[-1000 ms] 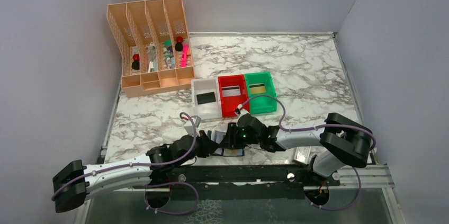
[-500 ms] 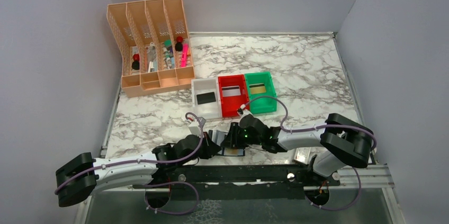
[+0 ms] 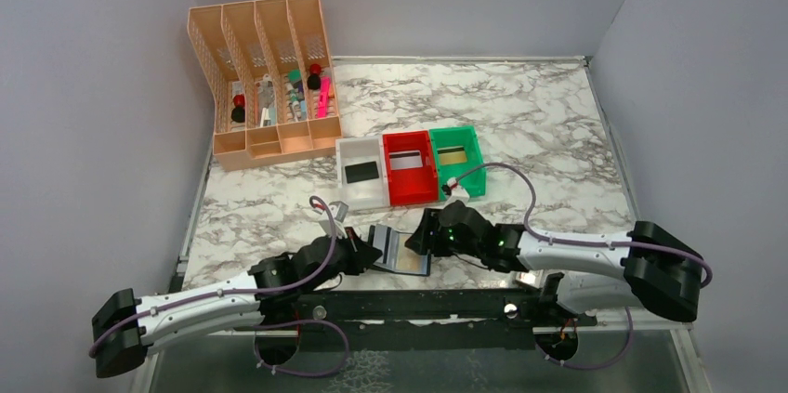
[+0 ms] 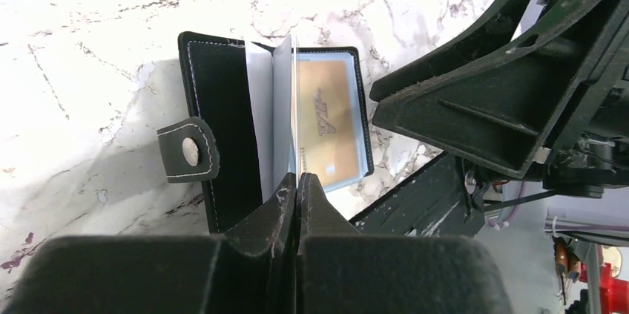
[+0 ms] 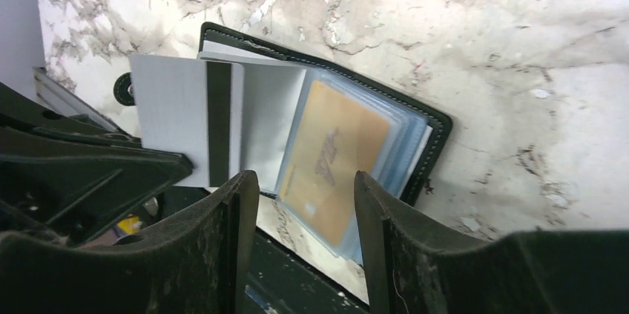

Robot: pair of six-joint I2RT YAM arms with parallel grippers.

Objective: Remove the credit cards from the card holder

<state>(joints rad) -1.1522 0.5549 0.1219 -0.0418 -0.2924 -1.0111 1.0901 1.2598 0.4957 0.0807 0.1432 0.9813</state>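
Observation:
The card holder [image 3: 405, 263] lies open on the marble near the table's front edge, its black tab [image 4: 189, 152] to one side. A yellowish-gold card [image 4: 326, 128] sits in its top see-through pocket and also shows in the right wrist view [image 5: 334, 154]. My left gripper [image 4: 297, 179] is shut on a white card with a black stripe [image 5: 182, 125], held on edge above the holder's left half [image 4: 230, 106]. My right gripper [image 5: 305, 188] is open and empty just above the holder's near edge. In the top view the left gripper [image 3: 370, 252] and right gripper [image 3: 416, 237] flank the holder.
Behind the holder stand a white bin [image 3: 346, 190] with a black card, a red bin [image 3: 395, 190] with a whitish card, and a green bin [image 3: 476, 179] with a gold card. A peach desk organiser [image 3: 269, 77] is back left. A small whitish case [image 3: 530, 274] lies by the right arm.
My right gripper has risen a little and opened wider over the holder, which lies open. My left gripper stays at the holder's left side, pinching the white card.

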